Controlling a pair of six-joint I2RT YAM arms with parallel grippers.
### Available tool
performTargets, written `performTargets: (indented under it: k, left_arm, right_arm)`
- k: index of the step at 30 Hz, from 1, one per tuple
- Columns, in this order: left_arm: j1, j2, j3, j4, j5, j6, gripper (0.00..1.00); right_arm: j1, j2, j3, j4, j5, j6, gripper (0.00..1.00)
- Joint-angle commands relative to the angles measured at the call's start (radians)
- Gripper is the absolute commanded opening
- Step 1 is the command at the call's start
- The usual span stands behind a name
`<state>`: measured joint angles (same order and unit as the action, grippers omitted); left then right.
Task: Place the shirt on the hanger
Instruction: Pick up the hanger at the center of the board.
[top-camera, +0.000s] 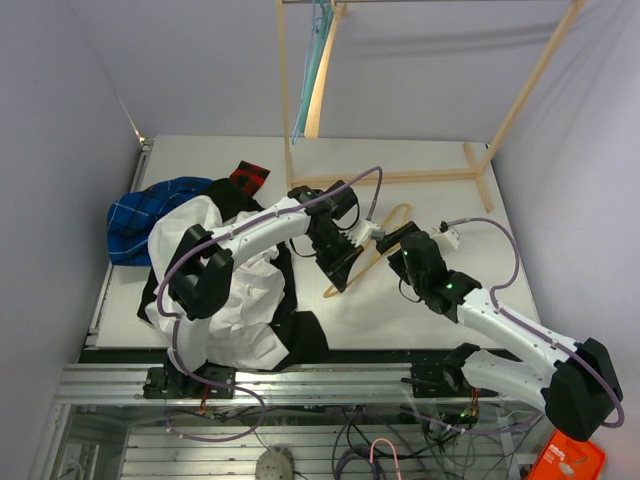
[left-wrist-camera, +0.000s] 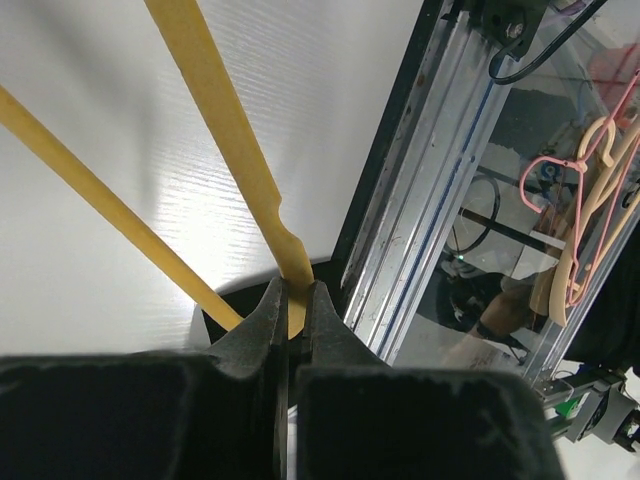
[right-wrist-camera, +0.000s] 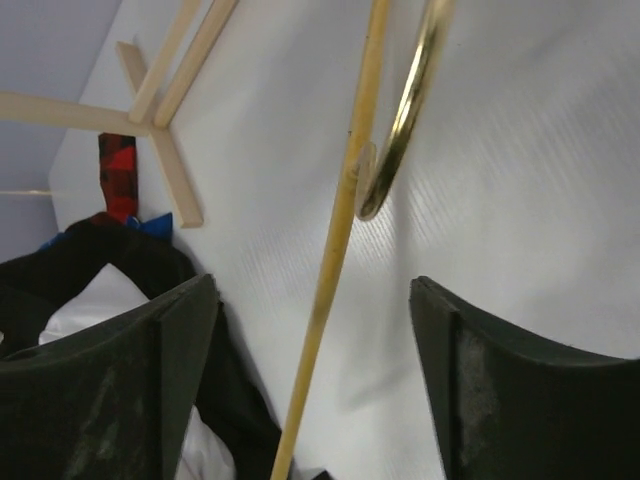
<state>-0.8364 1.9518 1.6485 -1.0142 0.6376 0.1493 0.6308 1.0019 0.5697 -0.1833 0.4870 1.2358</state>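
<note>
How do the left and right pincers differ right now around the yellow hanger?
The left pincer is shut on a bar of the hanger; the right pincer is open, with a thin hanger bar running through its gap, apparently untouched. The left arm reaches across the white shirt; the right arm comes in over bare table. Both pincers meet at the hanger mid-table.

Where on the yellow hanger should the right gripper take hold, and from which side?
The hanger: its thin bar beside the hook, from above. It is slim enough for the jaws, the left gripper pinches another bar, and the open right gripper straddles this one.
</note>
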Motion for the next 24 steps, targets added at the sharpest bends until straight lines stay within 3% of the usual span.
performTargets:
  k: [1, 3, 4, 5, 7, 8, 9, 10, 17, 24]
  left_arm:
    - [-0.016, 0.009, 0.043, 0.017, 0.051, -0.013, 0.07]
    - [-0.018, 0.009, 0.049, 0.018, 0.055, -0.015, 0.07]
    - [-0.018, 0.01, 0.053, 0.018, 0.057, -0.017, 0.07]
    - [-0.019, 0.012, 0.061, 0.016, 0.06, -0.015, 0.07]
    - [-0.019, 0.019, 0.085, -0.003, 0.065, -0.006, 0.08]
    - [-0.02, 0.024, 0.107, -0.025, 0.072, 0.009, 0.23]
    - [-0.021, 0.033, 0.136, -0.059, 0.084, 0.039, 0.45]
    - [-0.022, 0.042, 0.181, -0.104, 0.083, 0.072, 0.95]
    - [-0.003, 0.006, 0.443, -0.399, 0.074, 0.405, 0.95]
    - [0.055, -0.18, 0.41, -0.427, 0.003, 0.567, 0.95]
  right_arm:
    - [0.008, 0.052, -0.008, 0.085, 0.005, 0.024, 0.66]
    - [0.014, 0.075, 0.004, 0.086, -0.001, 0.027, 0.32]
    - [0.017, 0.082, 0.011, 0.075, -0.001, 0.028, 0.07]
    - [0.02, 0.087, 0.019, 0.051, 0.003, 0.029, 0.0]
    - [0.026, 0.071, 0.024, 0.035, 0.013, 0.003, 0.0]
    - [0.026, 0.051, 0.025, 0.023, 0.018, -0.029, 0.0]
    - [0.026, 0.026, 0.028, 0.01, 0.02, -0.091, 0.0]
    - [0.026, -0.004, 0.033, -0.001, 0.02, -0.151, 0.0]
    - [0.023, -0.205, 0.053, -0.004, -0.146, -0.57, 0.0]
    - [0.024, -0.244, 0.058, -0.046, -0.506, -0.774, 0.0]
